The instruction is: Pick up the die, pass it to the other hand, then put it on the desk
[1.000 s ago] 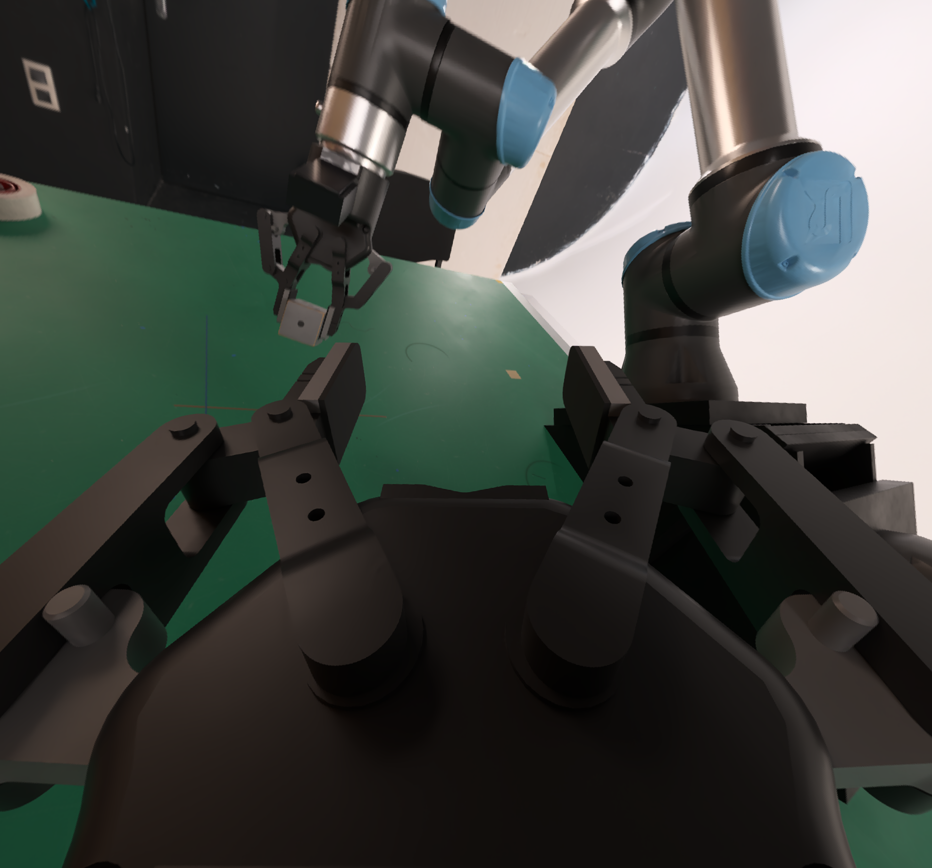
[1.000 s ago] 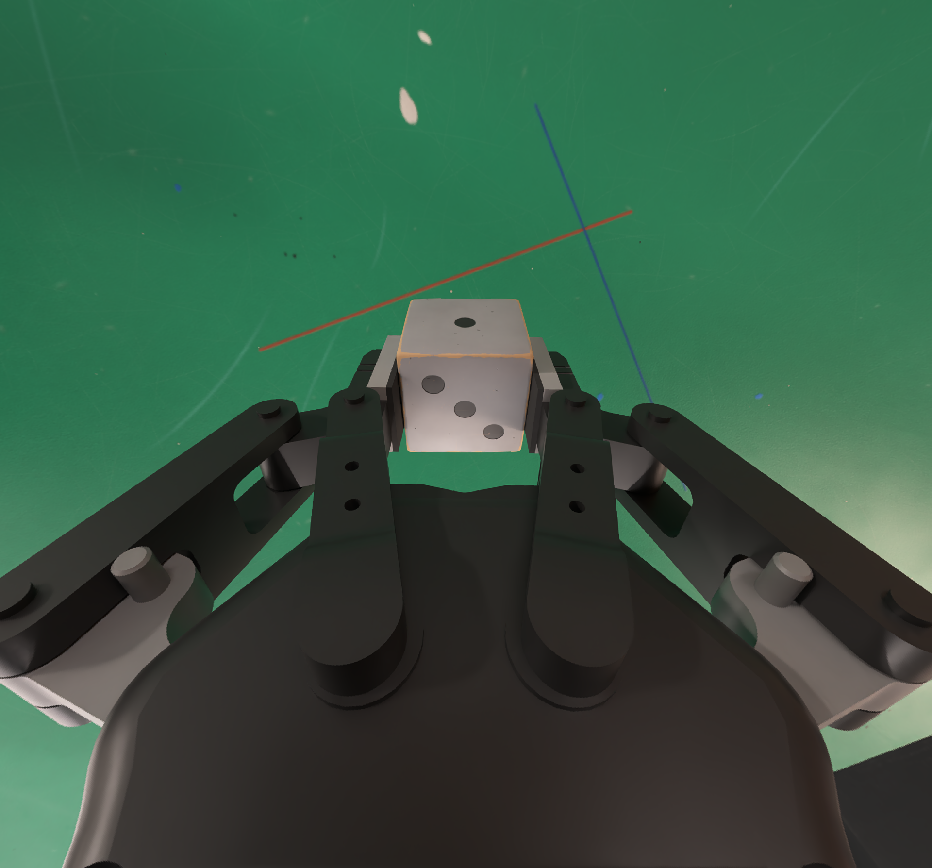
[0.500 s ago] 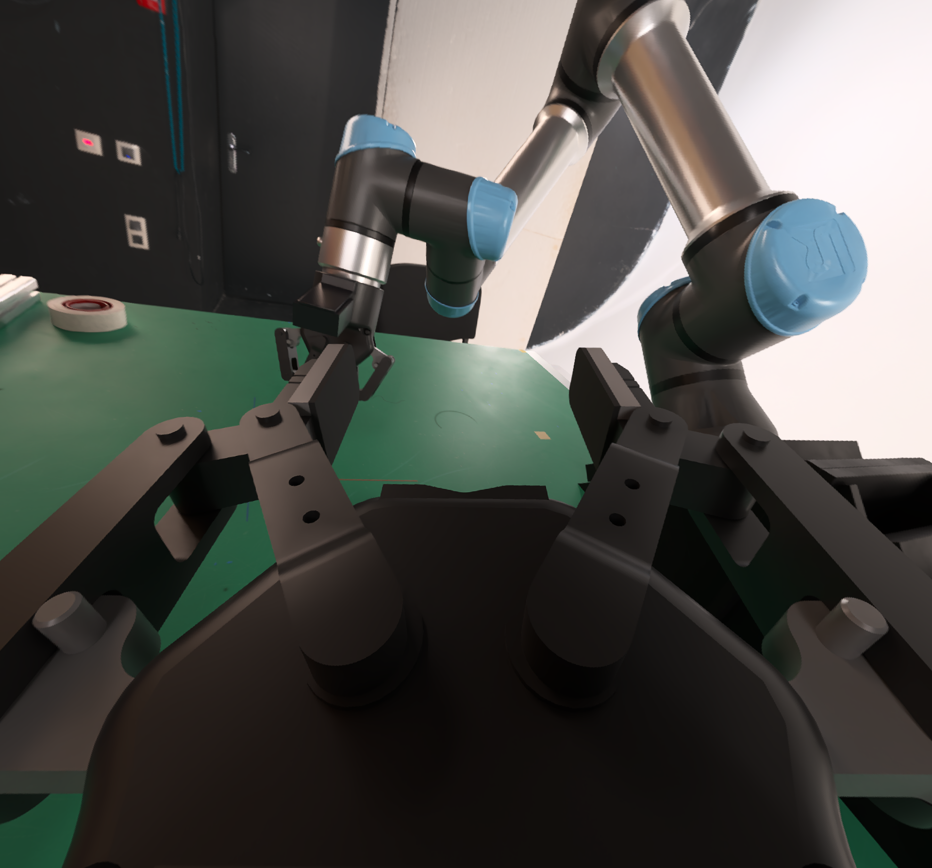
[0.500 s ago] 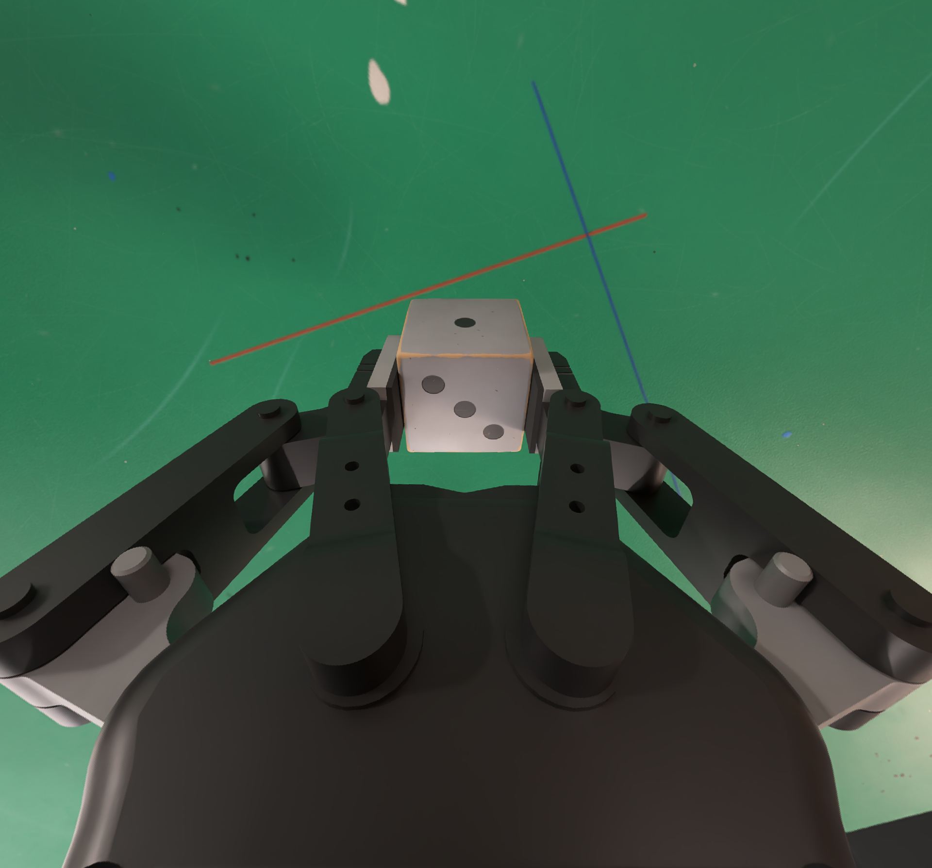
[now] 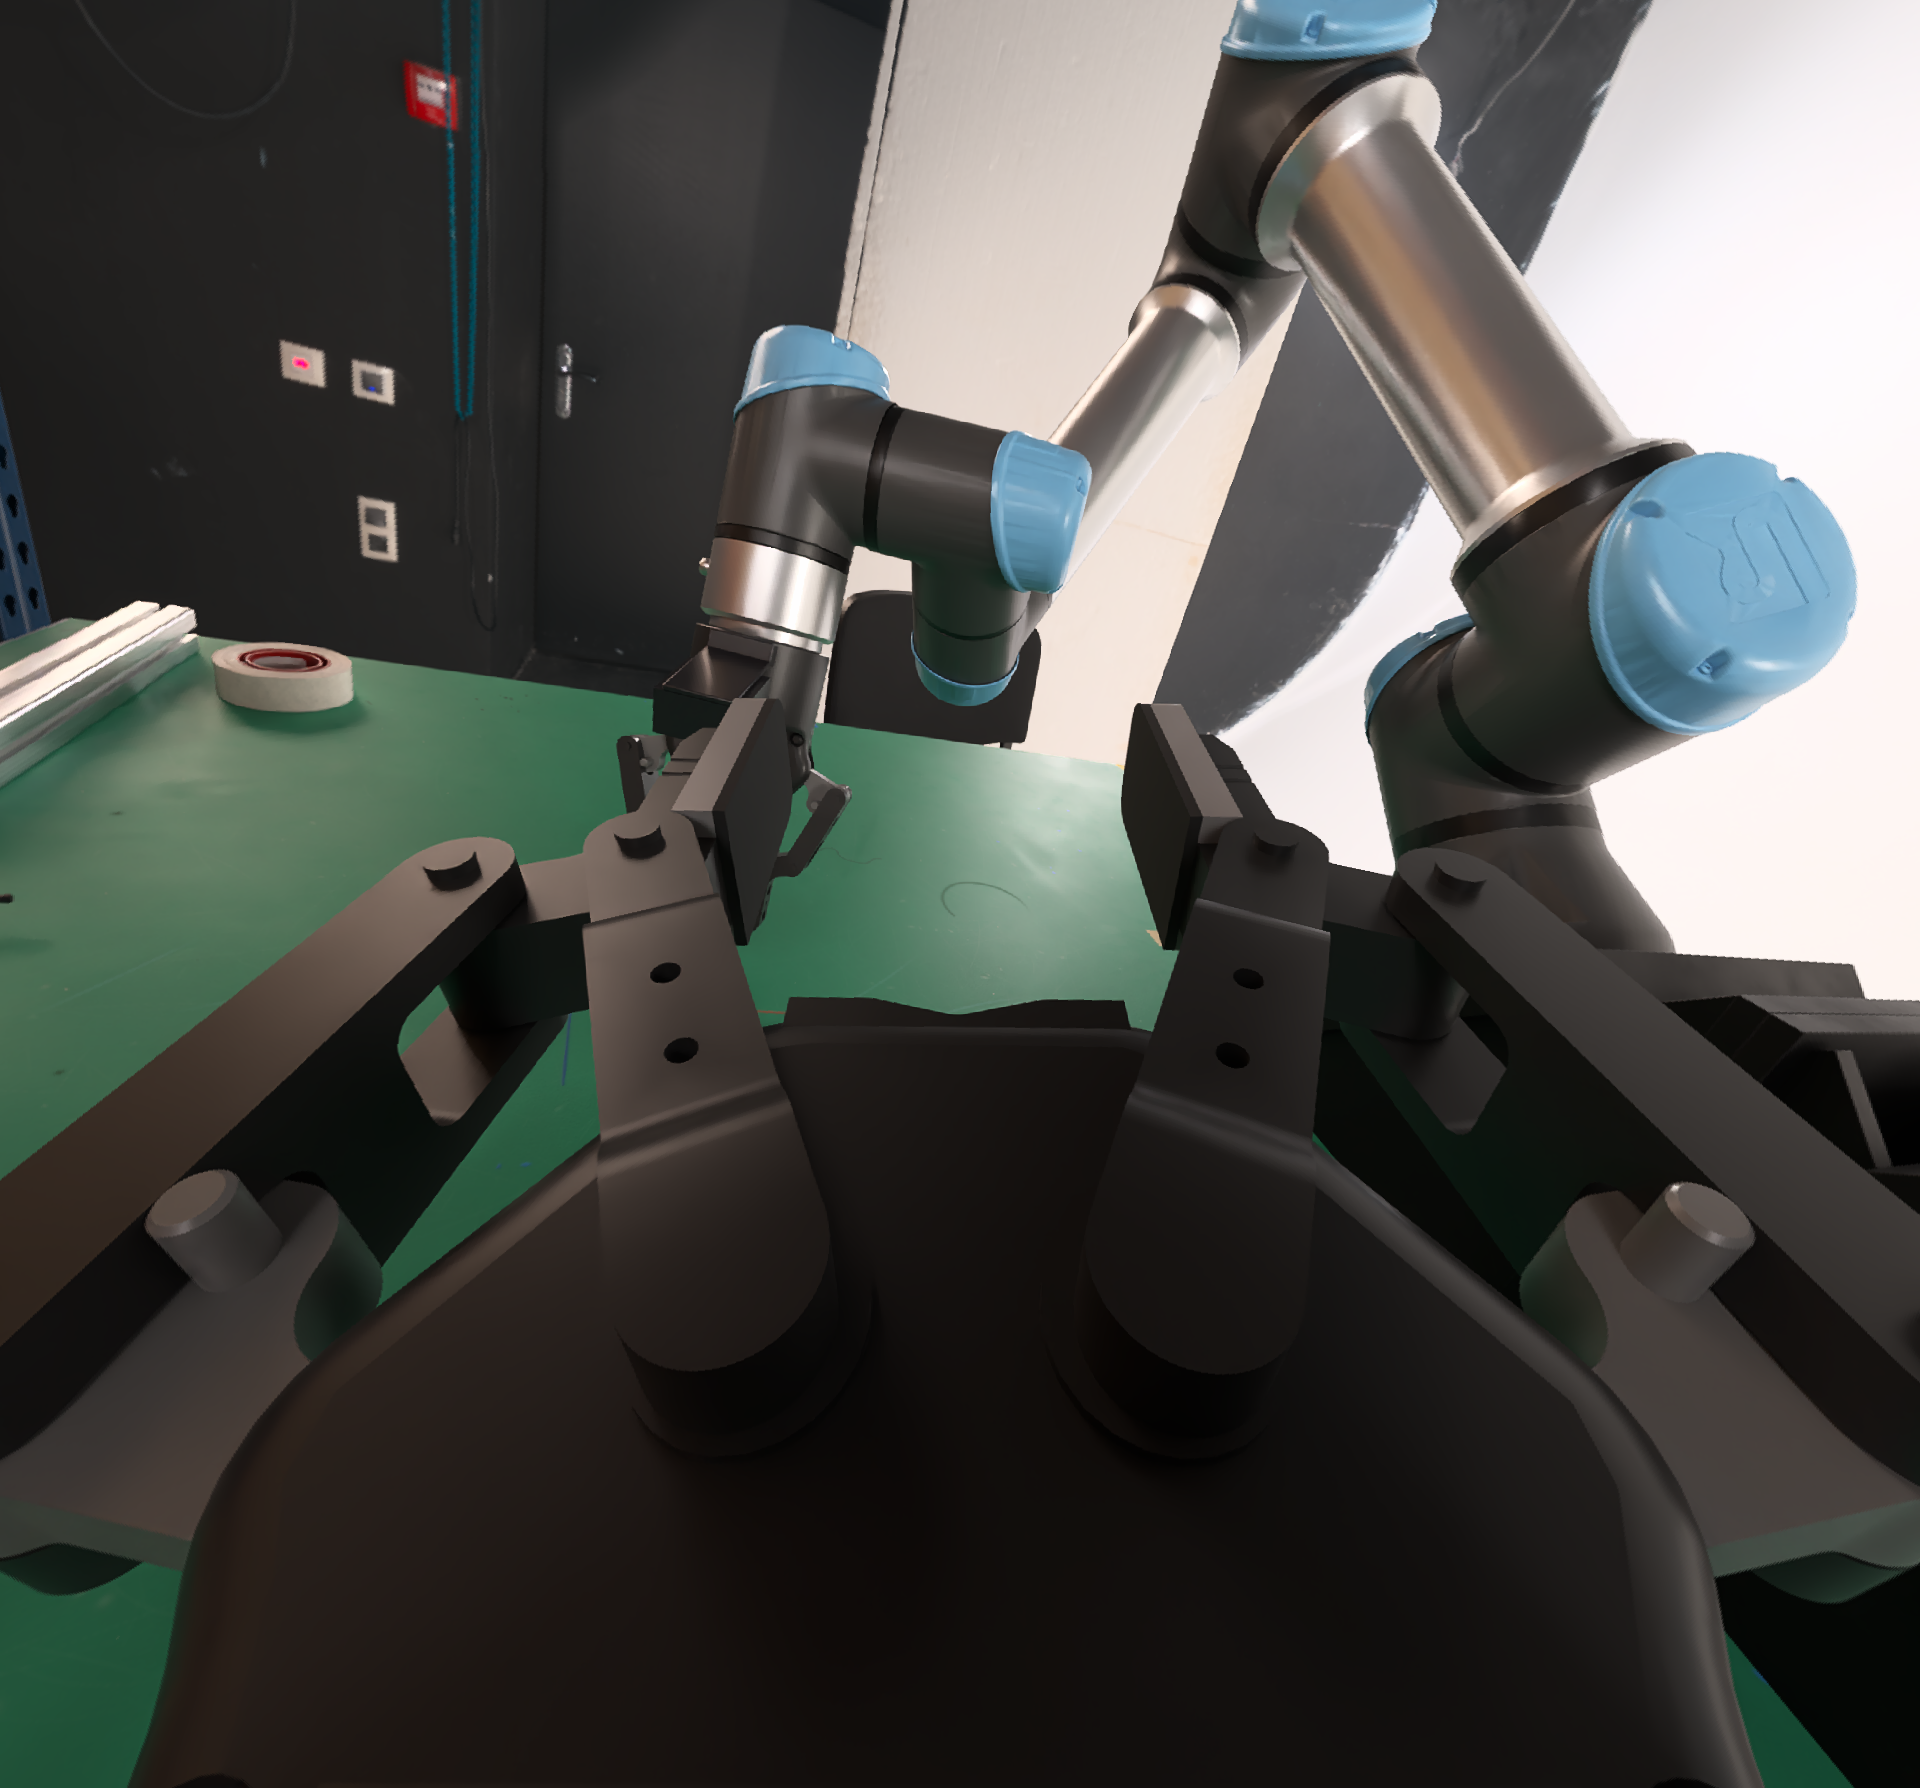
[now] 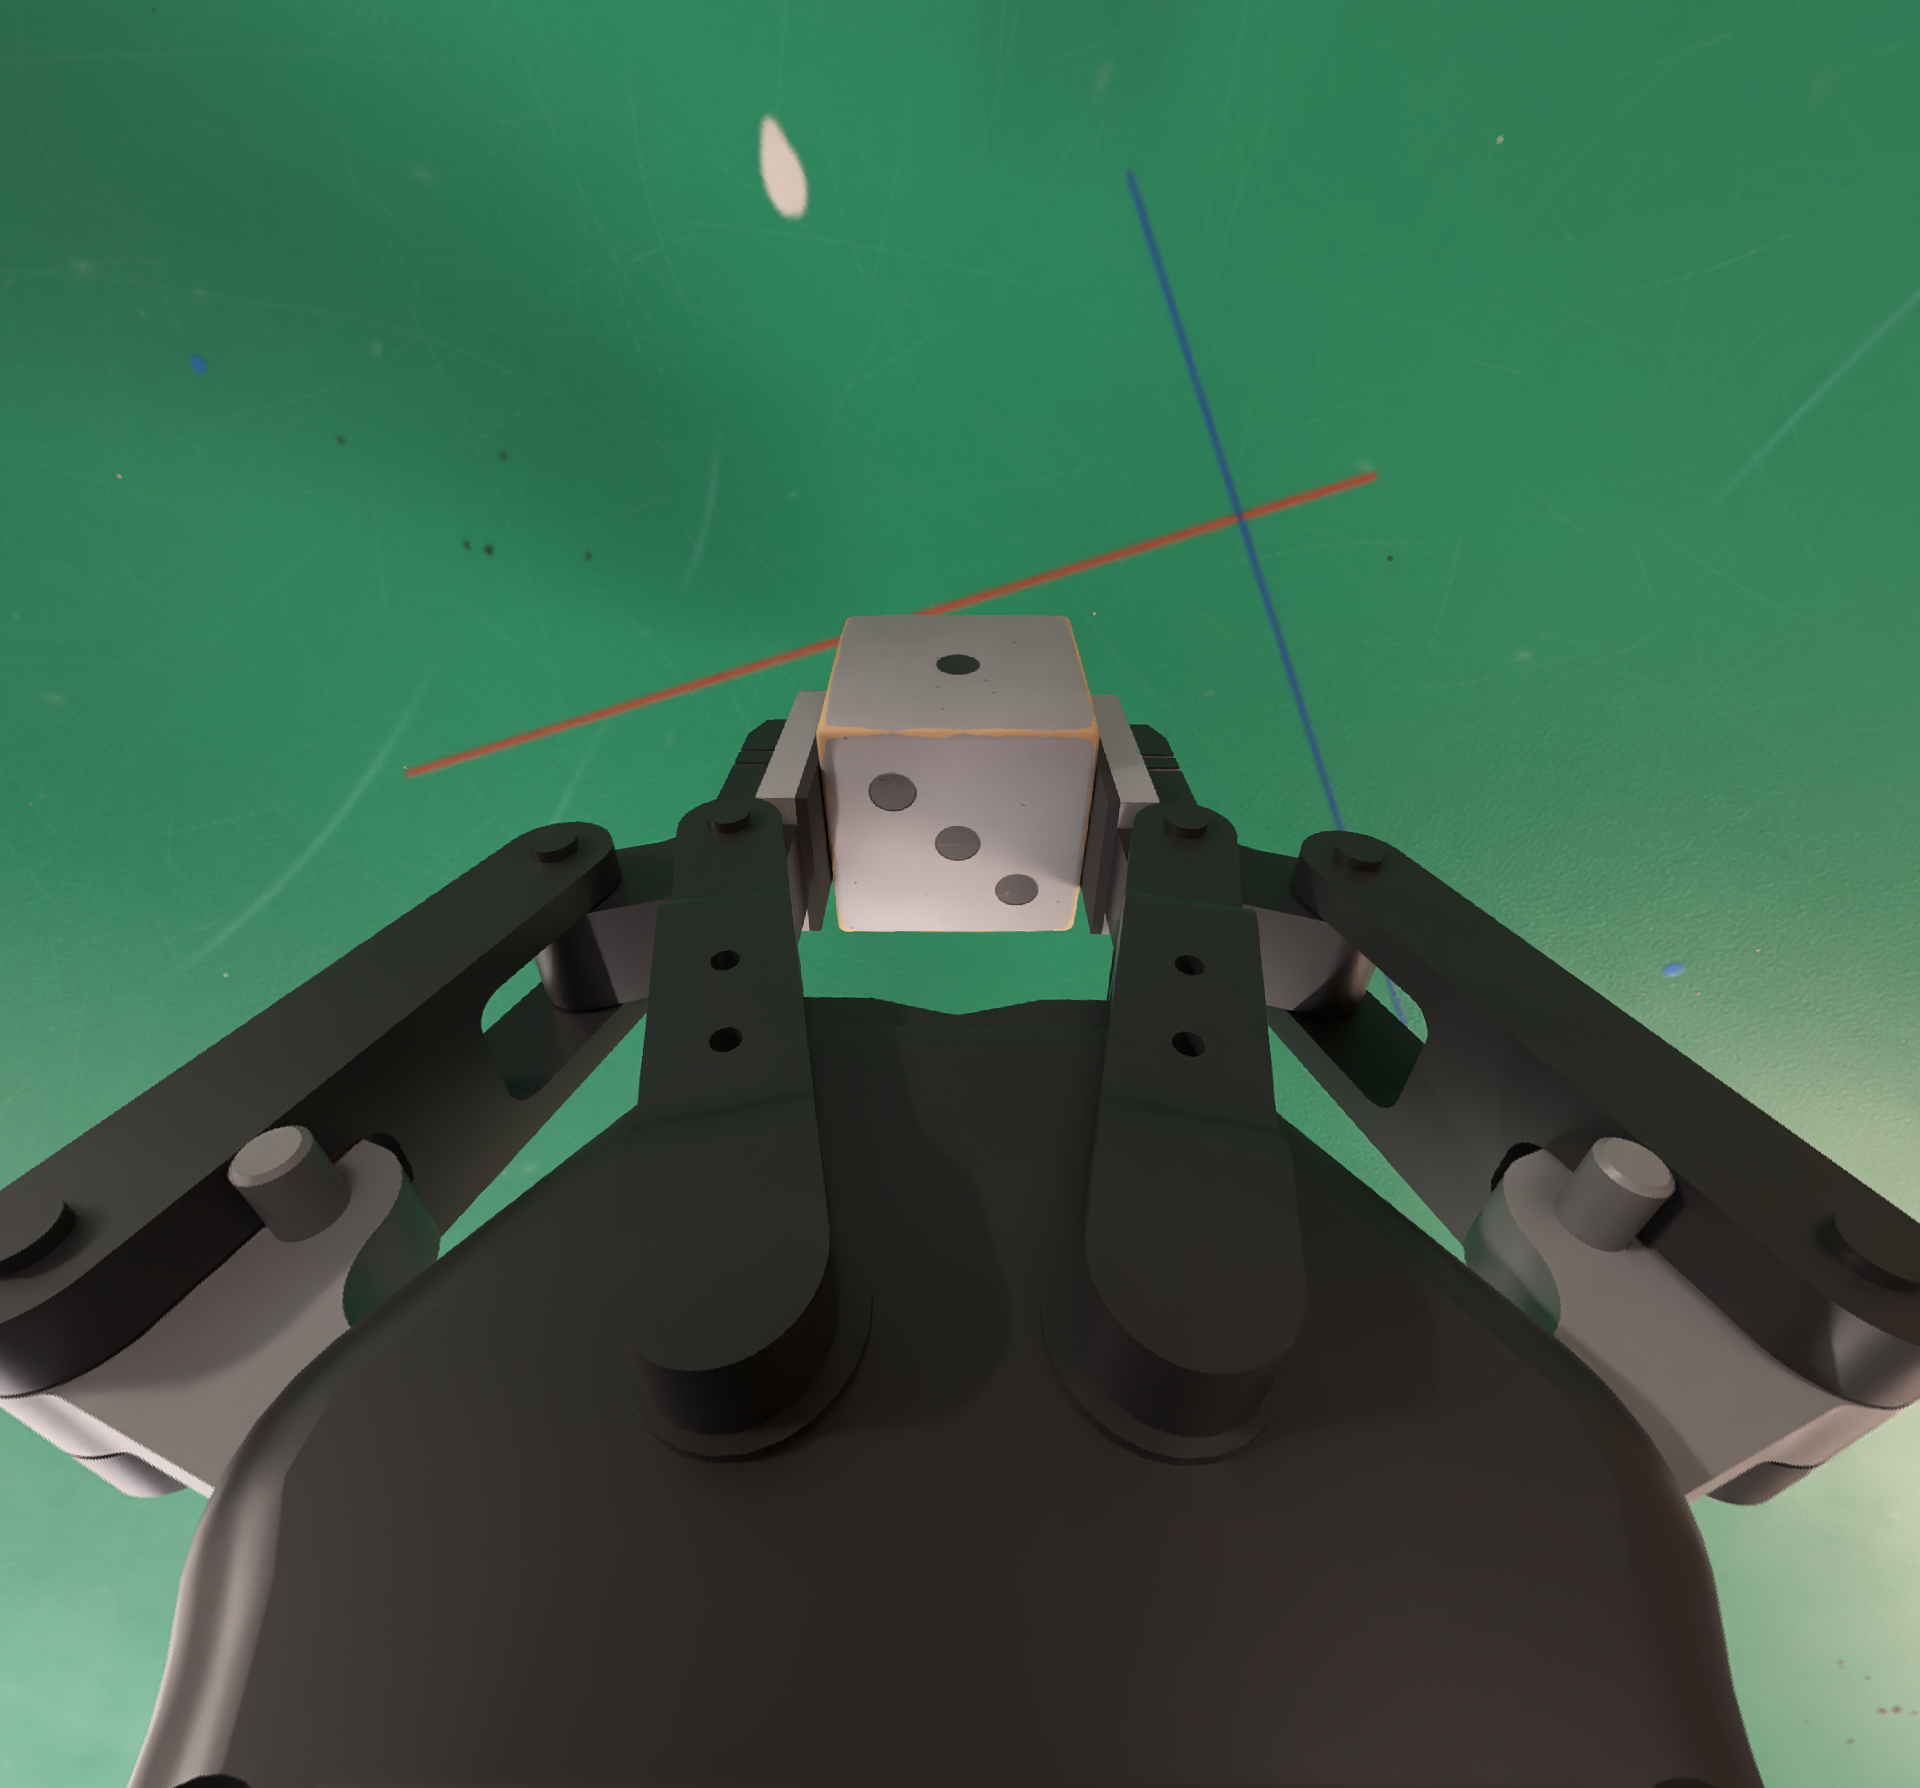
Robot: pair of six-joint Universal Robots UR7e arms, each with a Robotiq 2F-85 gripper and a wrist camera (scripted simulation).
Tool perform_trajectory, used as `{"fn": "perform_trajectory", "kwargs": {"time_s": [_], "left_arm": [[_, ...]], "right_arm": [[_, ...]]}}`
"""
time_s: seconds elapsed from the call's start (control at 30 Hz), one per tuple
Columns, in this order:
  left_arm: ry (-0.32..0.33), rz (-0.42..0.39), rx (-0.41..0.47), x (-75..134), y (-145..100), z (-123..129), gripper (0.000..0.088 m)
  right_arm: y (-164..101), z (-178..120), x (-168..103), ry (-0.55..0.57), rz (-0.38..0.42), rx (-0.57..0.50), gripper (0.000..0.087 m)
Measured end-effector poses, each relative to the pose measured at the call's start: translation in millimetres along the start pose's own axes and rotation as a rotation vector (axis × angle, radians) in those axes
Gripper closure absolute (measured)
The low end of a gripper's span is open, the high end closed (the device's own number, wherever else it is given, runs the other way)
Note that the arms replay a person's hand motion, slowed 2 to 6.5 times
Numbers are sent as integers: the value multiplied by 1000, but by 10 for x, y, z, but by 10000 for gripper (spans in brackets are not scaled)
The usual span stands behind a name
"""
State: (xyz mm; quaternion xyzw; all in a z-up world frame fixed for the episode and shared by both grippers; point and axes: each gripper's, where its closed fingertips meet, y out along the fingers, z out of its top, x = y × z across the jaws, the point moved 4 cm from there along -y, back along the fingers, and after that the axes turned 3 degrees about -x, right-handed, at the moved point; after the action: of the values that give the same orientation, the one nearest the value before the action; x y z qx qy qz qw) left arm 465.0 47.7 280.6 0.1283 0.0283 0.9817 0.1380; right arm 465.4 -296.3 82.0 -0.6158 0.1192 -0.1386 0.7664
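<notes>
The right gripper (image 6: pixel 958 808) has its fingers (image 6: pixel 795 782) clamped on the die (image 6: pixel 961 824), one pad pressed flat against each of two opposite side faces. The die is white with dark pips: the face turned toward the camera shows three in a diagonal row, and the face pointing away past the fingertips shows one. It sits squarely between the fingertips, clear of the green surface (image 6: pixel 416 388) that fills the view beyond it. On that surface, a thin red line (image 6: pixel 1091 569) runs behind the die and crosses a thin blue line (image 6: pixel 1195 388) off to the right of the fingers; two pale marks lie farther ahead.

The left gripper (image 5: pixel 951 824) has its fingers (image 5: pixel 1174 808) spread wide apart with nothing between them. Ahead of its left finger, partly hidden by that finger, hangs the right gripper (image 5: pixel 727 782) on its arm (image 5: pixel 1455 304); the die is not visible in this view. A roll of tape (image 5: pixel 283 676) lies on the surface far ahead to the left.
</notes>
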Motion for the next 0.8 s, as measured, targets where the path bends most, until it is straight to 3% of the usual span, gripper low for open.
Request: {"fn": "perform_trajectory", "kwargs": {"time_s": [0.27,0.8], "left_arm": [[-10,0,-35,9,-29,-1,347],[50,30,-17,64,-109,71,439]], "right_arm": [[90,-35,19,11,2,-61,491],[220,-79,83,44,-10,-140,491]]}}
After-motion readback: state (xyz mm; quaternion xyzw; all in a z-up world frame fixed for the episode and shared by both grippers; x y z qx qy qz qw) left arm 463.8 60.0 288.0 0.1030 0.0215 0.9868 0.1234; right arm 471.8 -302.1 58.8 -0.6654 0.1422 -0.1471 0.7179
